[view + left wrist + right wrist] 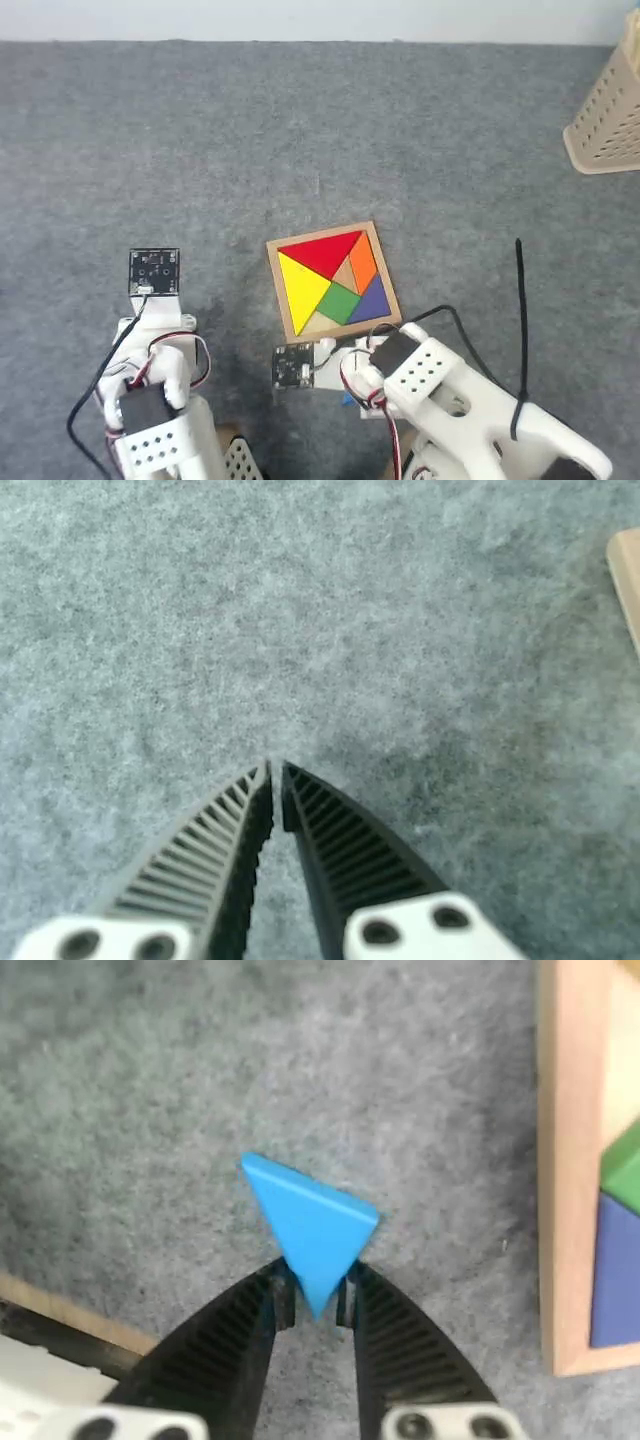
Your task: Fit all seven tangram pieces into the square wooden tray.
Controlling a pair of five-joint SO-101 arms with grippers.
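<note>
Seeing the right end effector [312, 1305] closed on one corner of the light-blue triangle [312, 1222], pinching it from both sides. That piece sits over the grey bench [200, 150] just outside the tray [283, 300], off its near edge; we can't tell whether it is lifted or resting on the surface. The tray lies mid-bench, turned slightly askew, directly ahead of the right arm. Inside it we count the red triangle [322, 252] along the far side, the yellow triangle [298, 285] on the left, the orange piece [364, 262] on the right, the green square [340, 303] near the middle and the violet-blue triangle [372, 300] at the near right corner. Bare wood shows at the centre and along the near edge. The left end effector [275, 775] is well to the left of the tray, all but closed with a sliver of gap at the tips, gripping nothing, pointed at grey bench. A perforated beige basket [608, 110] stands at the far right edge.
</note>
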